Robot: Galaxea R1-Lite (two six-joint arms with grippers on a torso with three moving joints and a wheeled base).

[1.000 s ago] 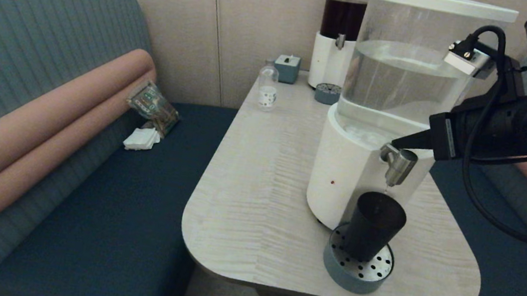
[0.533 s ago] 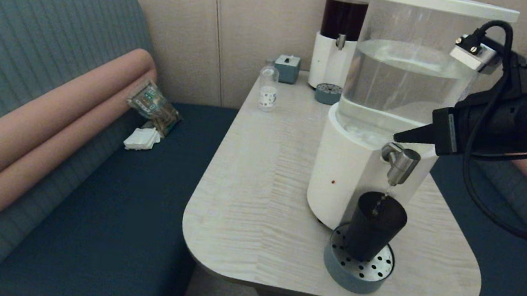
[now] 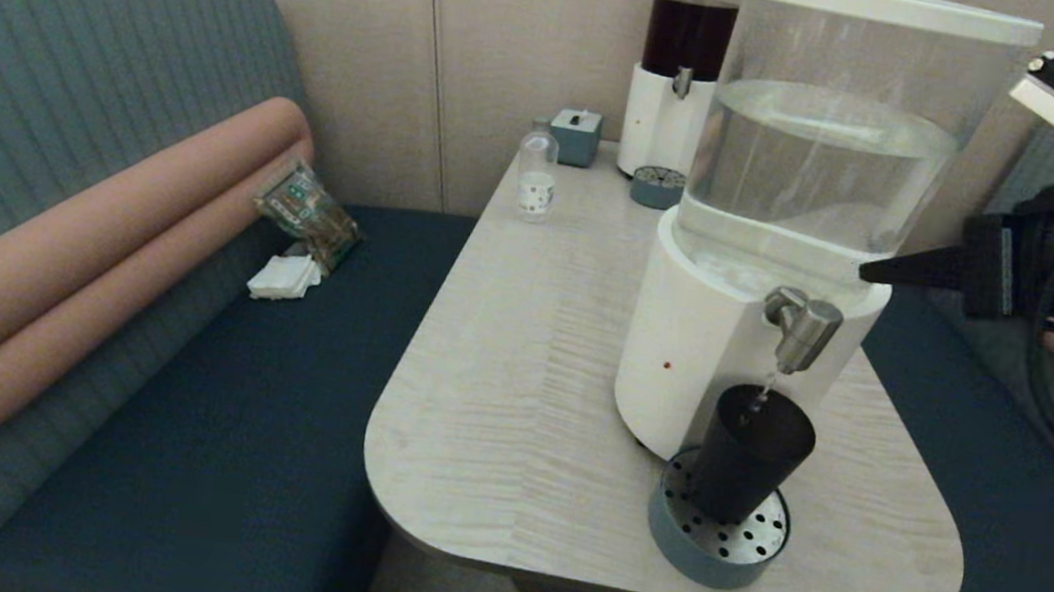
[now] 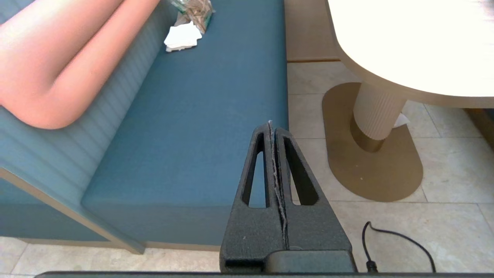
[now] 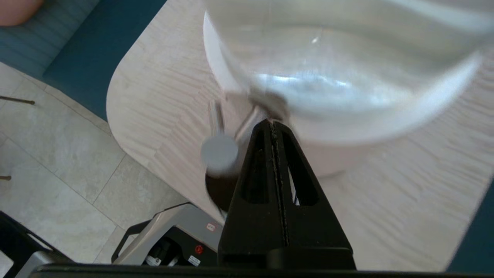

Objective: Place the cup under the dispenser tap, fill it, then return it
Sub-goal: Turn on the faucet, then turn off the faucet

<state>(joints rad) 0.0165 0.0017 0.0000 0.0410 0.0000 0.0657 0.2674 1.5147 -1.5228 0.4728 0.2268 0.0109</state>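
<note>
Left pincer [image 4: 273, 127] hangs parked off the surface's [image 3: 530, 357] edge, over the bench seat, its two fingers pressed together on nothing. Right pincer [image 3: 867, 270], likewise pressed together and empty, points at the clear tank from the side, just above and beyond the dispenser tap [image 3: 799, 330]. Below that tip, the cup [image 3: 749, 454] stands on the round drip tray [image 3: 713, 540], under the spout, with a thin stream falling in. Overflow looks the main risk if the tap runs too long. Reaching down for the cup, the arm could knock the spout overhead. Further left, a small bottle [image 3: 535, 176] and the dark-liquid dispenser [image 3: 681, 64] sit well clear.
</note>
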